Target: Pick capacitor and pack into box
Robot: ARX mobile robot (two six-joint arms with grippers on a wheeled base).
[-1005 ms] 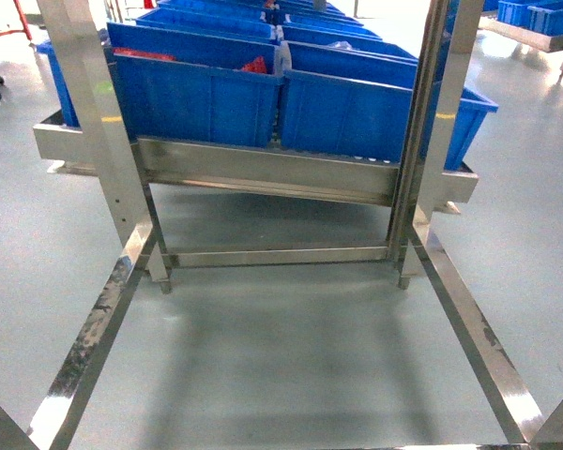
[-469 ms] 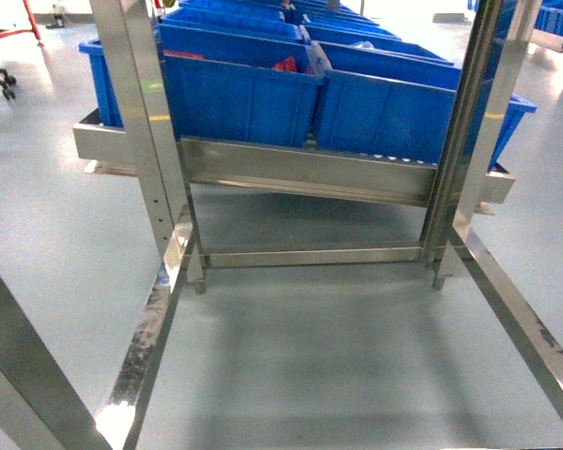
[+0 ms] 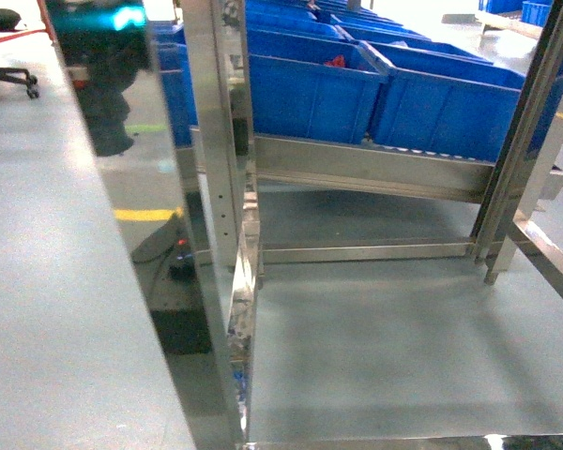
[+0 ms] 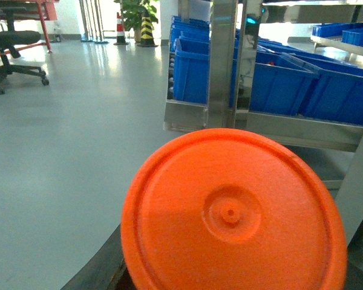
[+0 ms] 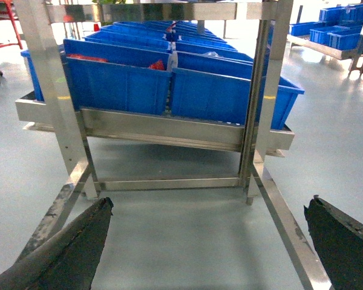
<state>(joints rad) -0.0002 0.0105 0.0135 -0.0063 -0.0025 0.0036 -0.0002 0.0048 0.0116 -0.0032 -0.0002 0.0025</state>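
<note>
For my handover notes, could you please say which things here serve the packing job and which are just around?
Job: right gripper, open; orange capacitor, held in left gripper; no box visible.
Around: blue bins, steel rack, office chair.

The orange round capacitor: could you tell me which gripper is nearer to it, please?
Left. The capacitor fills the left wrist view, close under that camera; its fingers are hidden. The right gripper is open, facing blue plastic bins, no capacitor in view.
</note>
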